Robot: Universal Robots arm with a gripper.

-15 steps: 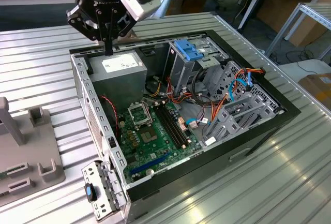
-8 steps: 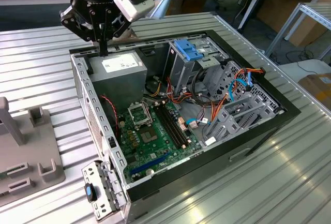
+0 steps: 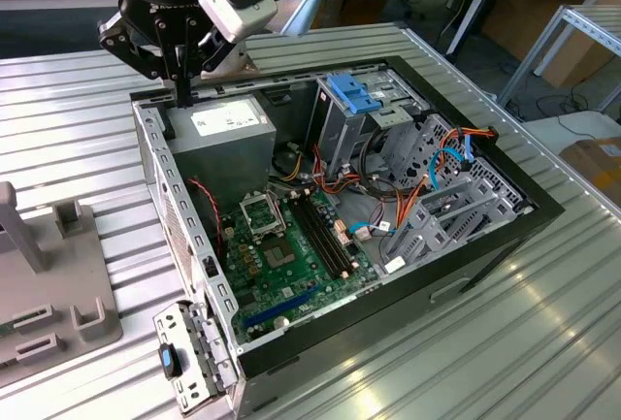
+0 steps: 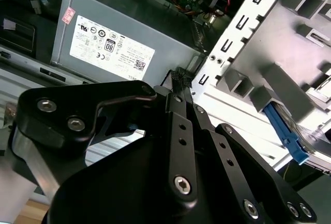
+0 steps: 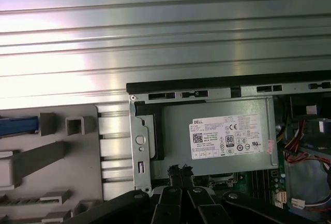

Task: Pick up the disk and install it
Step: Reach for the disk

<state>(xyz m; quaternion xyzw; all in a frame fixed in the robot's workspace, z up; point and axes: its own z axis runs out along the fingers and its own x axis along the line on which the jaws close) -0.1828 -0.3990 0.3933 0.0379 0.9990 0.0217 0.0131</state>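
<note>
The disk shows partly in both wrist views. Its bright blue carrier edge (image 4: 283, 132) and a strip of the same blue (image 5: 18, 125) lie in the grey holder beside the computer case. My gripper (image 3: 180, 98) hangs over the case's back corner, just above the edge of the grey power supply (image 3: 225, 129). Its black fingertips (image 4: 181, 76) are pressed together with nothing between them, as the first wrist view also has my gripper (image 5: 180, 170). The gripper stands apart from the disk, with the case wall between them.
The open computer case (image 3: 466, 274) lies on a ribbed metal table (image 3: 68, 119), with its motherboard (image 3: 291, 245), cables and metal drive cage (image 3: 437, 197) exposed. A ribbed blue flap (image 3: 351, 95) stands at the cage's back. The grey holder (image 3: 58, 284) sits at the exterior view's left.
</note>
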